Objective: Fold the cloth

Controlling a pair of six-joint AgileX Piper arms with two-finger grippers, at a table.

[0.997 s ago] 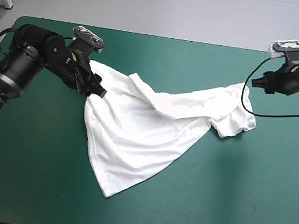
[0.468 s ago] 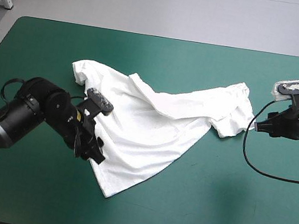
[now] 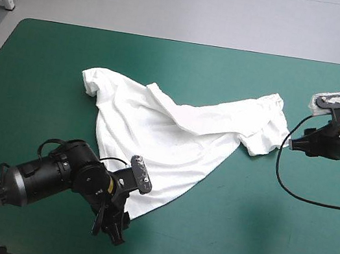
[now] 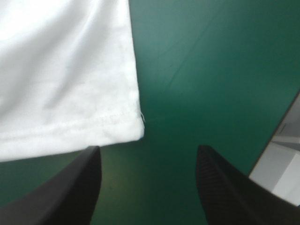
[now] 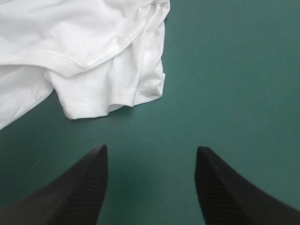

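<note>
Jaws on both arms were released, grasping nothing.
Left jaws pointed at the white T-shirt's (image 3: pixel 155 137) hem corner; right jaws faced its sleeve (image 5: pixel 108 89) on the teal-green surface (image 3: pixel 256 234).

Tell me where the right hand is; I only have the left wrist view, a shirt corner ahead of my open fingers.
Observer: The right hand is open and empty, the sleeve of the T-shirt just ahead of it, by the right edge of the table.
Operator: Is the shirt spread flat?
Observer: No; a raised fold crosses its middle.
Operator: Which corner is mine?
Observer: The left hand is at the tip nearest the table's near edge.
</note>
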